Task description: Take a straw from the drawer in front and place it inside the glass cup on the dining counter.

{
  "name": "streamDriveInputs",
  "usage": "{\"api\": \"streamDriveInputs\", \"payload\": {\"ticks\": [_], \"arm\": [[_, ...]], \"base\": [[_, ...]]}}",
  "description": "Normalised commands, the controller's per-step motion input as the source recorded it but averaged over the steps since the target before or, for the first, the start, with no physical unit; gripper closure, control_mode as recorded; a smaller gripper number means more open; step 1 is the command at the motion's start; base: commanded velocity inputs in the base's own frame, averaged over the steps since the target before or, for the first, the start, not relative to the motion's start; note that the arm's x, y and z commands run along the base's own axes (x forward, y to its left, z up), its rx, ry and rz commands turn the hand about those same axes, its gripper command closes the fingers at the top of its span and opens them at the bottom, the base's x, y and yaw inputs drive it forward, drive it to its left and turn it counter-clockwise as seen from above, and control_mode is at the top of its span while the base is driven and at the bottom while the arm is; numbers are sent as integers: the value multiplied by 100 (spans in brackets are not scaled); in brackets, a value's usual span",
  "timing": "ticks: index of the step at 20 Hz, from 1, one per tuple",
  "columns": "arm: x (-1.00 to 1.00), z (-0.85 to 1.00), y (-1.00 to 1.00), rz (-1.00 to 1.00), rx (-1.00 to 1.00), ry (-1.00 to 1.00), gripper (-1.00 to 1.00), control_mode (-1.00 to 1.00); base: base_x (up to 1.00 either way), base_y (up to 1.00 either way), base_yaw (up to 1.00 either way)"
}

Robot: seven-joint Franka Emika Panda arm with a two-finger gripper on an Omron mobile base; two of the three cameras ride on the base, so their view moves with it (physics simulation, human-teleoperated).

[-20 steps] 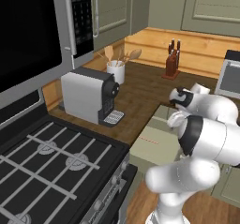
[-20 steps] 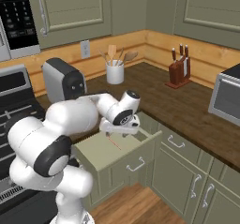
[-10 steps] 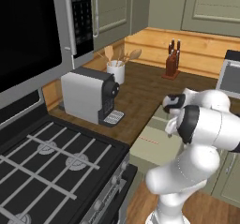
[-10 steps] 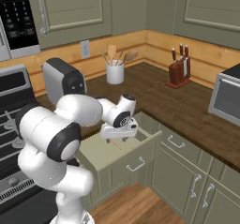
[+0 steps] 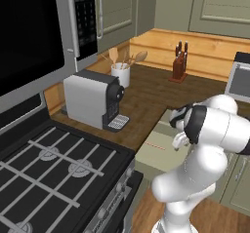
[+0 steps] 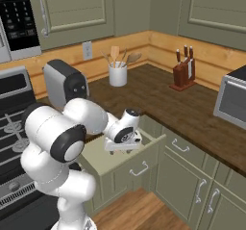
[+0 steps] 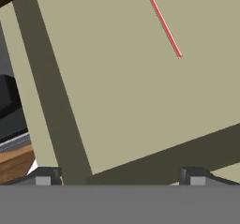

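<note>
Early stage: sage-green drawer (image 6: pixel 126 160) open, thin pinkish-red straw (image 7: pixel 164 23) lying untouched inside; hand (image 7: pixel 117 175) spread, empty, above. Grasp, delivery remaining.

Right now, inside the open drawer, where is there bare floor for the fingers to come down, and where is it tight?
The drawer floor is mostly bare beige: the wide patch between the straw and the front and side walls is free. The straw lies alone toward the far part. It looks tightest along the walls. The gripper hangs above the near corner, fingers apart.
</note>
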Motion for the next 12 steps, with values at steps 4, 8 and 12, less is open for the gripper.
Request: {"api": "streamDriveInputs", "payload": {"ticks": [4, 8, 12], "arm": [[-62, -10, -28, 0, 0, 0, -100, -100], [-75, 0, -43, 0, 0, 0, -100, -100], [-70, -1, -49, 0, 0, 1, -100, -100]], "base": [[0, 0, 0], [0, 0, 0], [0, 0, 0]]}}
